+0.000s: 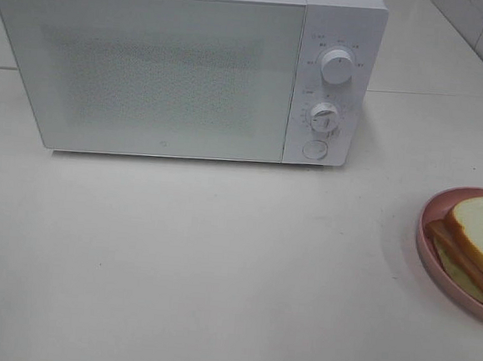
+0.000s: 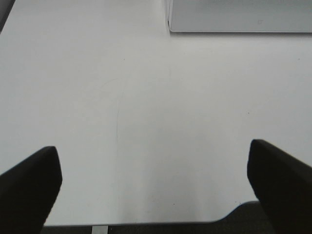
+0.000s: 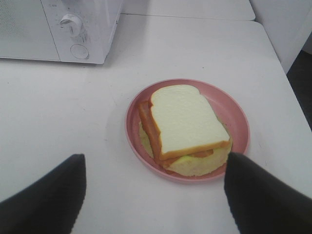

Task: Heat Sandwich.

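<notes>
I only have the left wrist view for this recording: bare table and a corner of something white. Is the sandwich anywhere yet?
Observer: Yes. The sandwich lies on a pink plate at the table's right edge, untouched.
Operator: Is the right gripper on it?
Observer: No. The right gripper is open, with the plate in front of it, touching nothing.
Operator: And that white corner?
Observer: It is the microwave; its door is closed.
Operator: Any controls visible?
Observer: Two knobs, the upper knob and the lower knob, with a round button beneath.
</notes>
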You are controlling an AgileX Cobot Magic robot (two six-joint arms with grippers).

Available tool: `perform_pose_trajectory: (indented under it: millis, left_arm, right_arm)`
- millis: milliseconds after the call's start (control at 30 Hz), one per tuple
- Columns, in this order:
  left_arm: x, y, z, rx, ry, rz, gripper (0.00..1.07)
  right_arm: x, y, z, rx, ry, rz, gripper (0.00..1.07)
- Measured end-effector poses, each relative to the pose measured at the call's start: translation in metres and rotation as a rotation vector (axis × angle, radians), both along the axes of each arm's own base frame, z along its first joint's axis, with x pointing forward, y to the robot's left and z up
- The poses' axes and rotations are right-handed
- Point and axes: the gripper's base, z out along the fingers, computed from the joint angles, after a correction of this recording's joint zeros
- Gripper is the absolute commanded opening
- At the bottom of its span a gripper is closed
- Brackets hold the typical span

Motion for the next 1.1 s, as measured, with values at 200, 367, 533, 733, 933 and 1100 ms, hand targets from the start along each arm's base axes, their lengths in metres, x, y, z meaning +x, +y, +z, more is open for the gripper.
perform_pose_trajectory:
  millis: [200,367,533,733,933,1100]
  left_arm:
    - [-0.018,0.000,0.000,-0.002,-0.114,0.000,0.98]
    - [-0.019,0.000,0.000,-0.002,-0.122,0.000,0.98]
    - [-0.019,0.000,0.000,-0.002,-0.122,0.000,0.98]
    - [-0.019,0.000,0.000,-0.002,-0.122,0.000,0.98]
    - [-0.019,0.000,0.000,-0.002,-0.122,0.000,0.98]
    - [-0.019,0.000,0.000,-0.002,-0.122,0.000,0.98]
  right_arm:
    - [0.000,0.000,0.000,0.000,0.000,0.000,0.75]
    - [0.000,0.000,0.000,0.000,0.000,0.000,0.75]
    - [0.000,0.000,0.000,0.000,0.000,0.000,0.75]
    - [0.000,0.000,0.000,0.000,0.000,0.000,0.75]
    - [0.000,0.000,0.000,0.000,0.000,0.000,0.75]
    - [0.000,0.000,0.000,0.000,0.000,0.000,0.75]
